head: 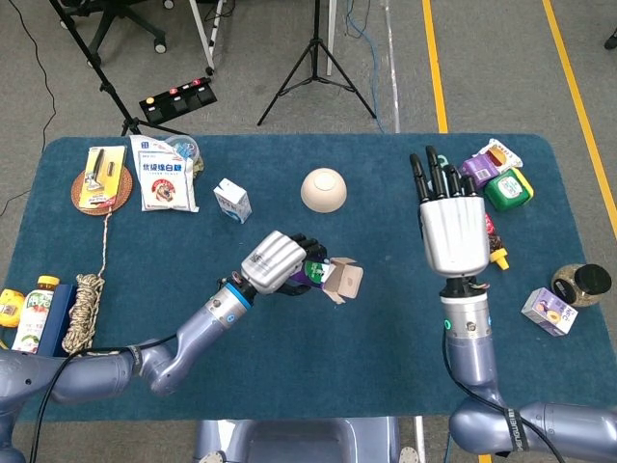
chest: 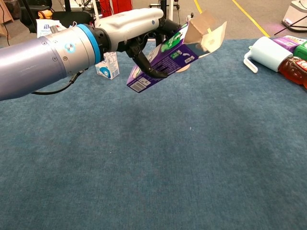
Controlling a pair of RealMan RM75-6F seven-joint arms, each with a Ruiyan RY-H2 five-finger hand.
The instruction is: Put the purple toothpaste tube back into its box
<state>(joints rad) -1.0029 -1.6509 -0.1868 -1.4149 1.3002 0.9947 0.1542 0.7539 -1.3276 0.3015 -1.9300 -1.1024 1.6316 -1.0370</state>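
Note:
My left hand grips the purple toothpaste box above the middle of the blue table. In the chest view the left hand holds the box tilted, its open end with brown flaps pointing up and to the right. No tube shows outside the box, and I cannot see into it. My right hand is raised over the right part of the table, well apart from the box, fingers straight and spread, holding nothing. It is out of the chest view.
A beige bowl and a small milk carton stand behind the box. A blue cup, a sauce bottle and snack packs crowd the back right. A jar and a purple carton sit at the right edge.

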